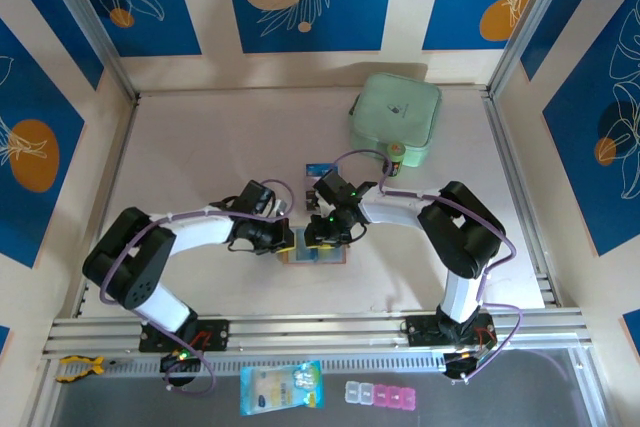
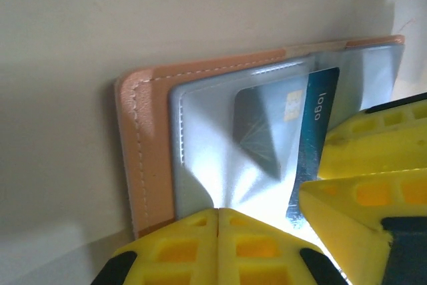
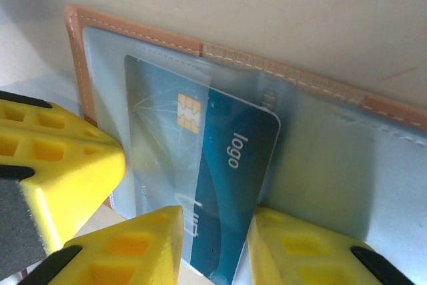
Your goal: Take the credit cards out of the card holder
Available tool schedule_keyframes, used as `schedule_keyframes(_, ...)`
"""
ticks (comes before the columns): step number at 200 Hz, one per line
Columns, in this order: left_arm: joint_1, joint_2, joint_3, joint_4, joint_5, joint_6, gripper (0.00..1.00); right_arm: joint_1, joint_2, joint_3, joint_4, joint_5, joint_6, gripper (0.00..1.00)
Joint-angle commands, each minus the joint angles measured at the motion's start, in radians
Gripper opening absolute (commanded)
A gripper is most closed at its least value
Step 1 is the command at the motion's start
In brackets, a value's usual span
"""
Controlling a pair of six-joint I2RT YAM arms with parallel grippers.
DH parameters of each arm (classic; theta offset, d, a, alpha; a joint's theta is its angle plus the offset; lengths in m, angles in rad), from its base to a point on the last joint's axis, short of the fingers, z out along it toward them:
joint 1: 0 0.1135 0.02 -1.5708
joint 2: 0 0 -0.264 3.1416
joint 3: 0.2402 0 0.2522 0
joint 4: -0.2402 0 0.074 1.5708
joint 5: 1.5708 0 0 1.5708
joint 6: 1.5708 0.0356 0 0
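The salmon-tan card holder lies open on the table between the two arms, its leather edge and clear inner pocket facing up. My left gripper is shut on the pocket's plastic, pinching it into a fold. A teal-blue credit card with a gold chip and the word "logo" sticks partway out of that pocket. My right gripper is partly open around the card's free end, one yellow finger on each side. The right fingers stand close beside the left ones. A blue and white credit card lies on the table behind the holder.
A mint-green zip pouch sits at the back right, with a small dark item at its near edge. Metal frame rails border the table on both sides and along the front. Packets lie below the front rail.
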Motion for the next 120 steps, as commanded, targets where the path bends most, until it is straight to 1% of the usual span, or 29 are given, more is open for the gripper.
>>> schedule_keyframes(1,-0.006,0.037,-0.001,-0.002,0.005,-0.001,0.00,-0.004,-0.007,-0.017,-0.010,-0.011,0.009,0.32)
schedule_keyframes(59,-0.007,0.052,0.001,-0.016,0.000,0.004,0.00,-0.010,-0.040,-0.021,0.014,-0.036,0.017,0.30)
schedule_keyframes(120,-0.006,0.056,0.005,-0.024,-0.001,0.009,0.00,-0.015,-0.058,-0.018,0.012,-0.039,0.017,0.25)
